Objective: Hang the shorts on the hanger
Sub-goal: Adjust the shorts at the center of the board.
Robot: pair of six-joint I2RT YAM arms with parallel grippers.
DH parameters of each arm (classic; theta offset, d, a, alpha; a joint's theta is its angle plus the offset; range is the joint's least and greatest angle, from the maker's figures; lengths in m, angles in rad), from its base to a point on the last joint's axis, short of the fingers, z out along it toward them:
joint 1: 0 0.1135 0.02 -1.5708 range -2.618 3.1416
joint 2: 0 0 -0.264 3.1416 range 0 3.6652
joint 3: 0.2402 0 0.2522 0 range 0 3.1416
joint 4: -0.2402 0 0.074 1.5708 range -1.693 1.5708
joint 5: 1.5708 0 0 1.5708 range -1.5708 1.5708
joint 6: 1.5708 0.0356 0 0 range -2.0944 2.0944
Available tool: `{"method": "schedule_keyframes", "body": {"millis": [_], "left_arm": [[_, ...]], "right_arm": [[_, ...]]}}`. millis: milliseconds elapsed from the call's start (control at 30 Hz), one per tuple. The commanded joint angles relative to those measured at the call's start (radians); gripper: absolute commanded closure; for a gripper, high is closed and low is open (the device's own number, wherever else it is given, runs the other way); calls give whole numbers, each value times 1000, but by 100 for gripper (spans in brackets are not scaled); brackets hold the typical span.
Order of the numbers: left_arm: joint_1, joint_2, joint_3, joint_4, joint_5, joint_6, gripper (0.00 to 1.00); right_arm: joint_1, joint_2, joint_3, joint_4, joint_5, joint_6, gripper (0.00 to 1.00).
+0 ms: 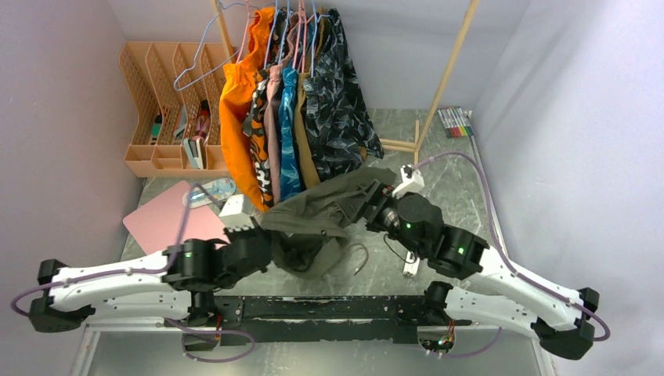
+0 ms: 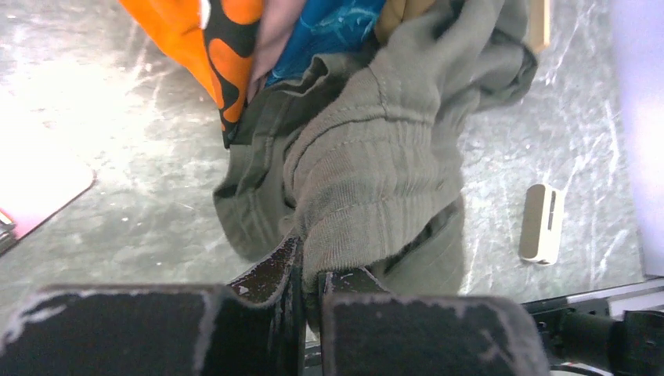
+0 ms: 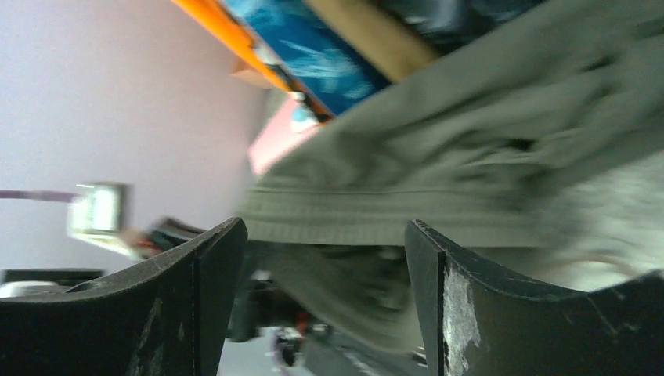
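Grey marbled bench (image 1: 462, 188), pale lavender walls on three sides. Wooden rack (image 1: 448, 66) at the back w/ a row of garments hanging. The hanger (image 1: 192, 51), thin and light blue, hangs at the rack's left end, just beside the orange garment (image 1: 235, 102). Camo garment (image 1: 341, 86) is at the row's right end. Orange desk organiser (image 1: 156, 94) sits against the left wall, pink mat (image 1: 168, 219) in front of it, markers (image 1: 456, 121) at back right.

The shorts (image 1: 329, 211), olive green, are bunched mid-bench below the hanging row, stretched btwn the two arms and not on the hanger. Lower folds and a drawstring end hang toward the bench; can't tell if they touch it.

The left gripper (image 2: 309, 266) is closed tight on the ribbed waistband. In the left wrist view the fabric bulges up out of the jaws, w/ the hanging garments' hems right behind.

The right gripper (image 3: 325, 258) has its jaws wide apart. The waistband runs across the gap just beyond the fingers, not pinched as far as the blurred right wrist view shows. From the top it sits at the shorts' upper right edge.

A small white block (image 2: 542, 223) lies flat on the bench, near the shorts on their right side, apart from the fabric.
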Motion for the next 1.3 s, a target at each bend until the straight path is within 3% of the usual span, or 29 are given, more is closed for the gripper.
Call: {"method": "schedule_keyframes", "body": {"millis": [0, 167, 433, 667, 1000, 1267], "left_arm": [[1, -145, 34, -191, -100, -54, 93], [1, -216, 92, -209, -125, 30, 93], [1, -172, 203, -316, -144, 25, 93], [1, -170, 200, -271, -140, 79, 93], [1, -150, 240, -301, -151, 86, 93], [1, -143, 245, -266, -136, 128, 93]], "right_arm": [[-4, -108, -129, -211, 138, -184, 24], [-4, -120, -290, 22, -30, -282, 27], [-1, 111, -357, 344, -294, -455, 28], [23, 290, -378, 536, -405, -502, 30], [94, 469, -354, 587, -349, -534, 28], [94, 522, -344, 633, -230, -476, 39]]}}
